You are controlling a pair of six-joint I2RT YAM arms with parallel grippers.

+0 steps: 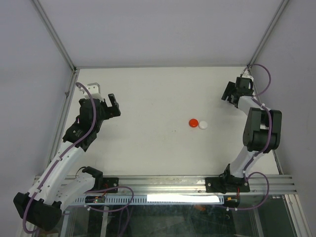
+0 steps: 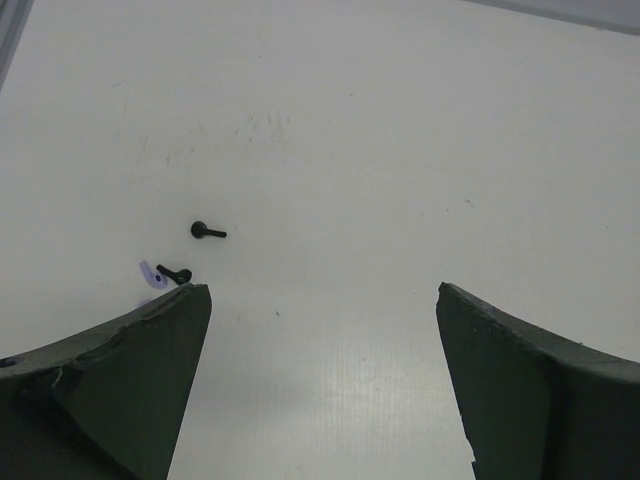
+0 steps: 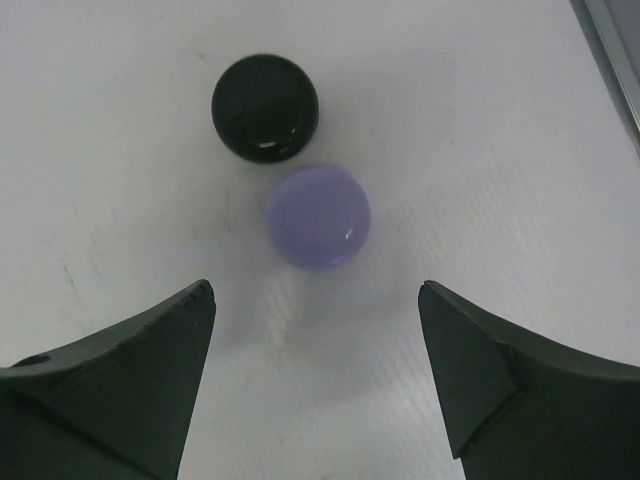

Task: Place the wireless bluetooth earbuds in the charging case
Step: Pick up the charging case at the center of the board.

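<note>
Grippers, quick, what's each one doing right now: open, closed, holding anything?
Left gripper: open, holding nothing.
Right gripper: open, holding nothing; a lavender round piece lies loose just ahead of it.

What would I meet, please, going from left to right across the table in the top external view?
left claw → red round piece → white round piece → right claw
</note>
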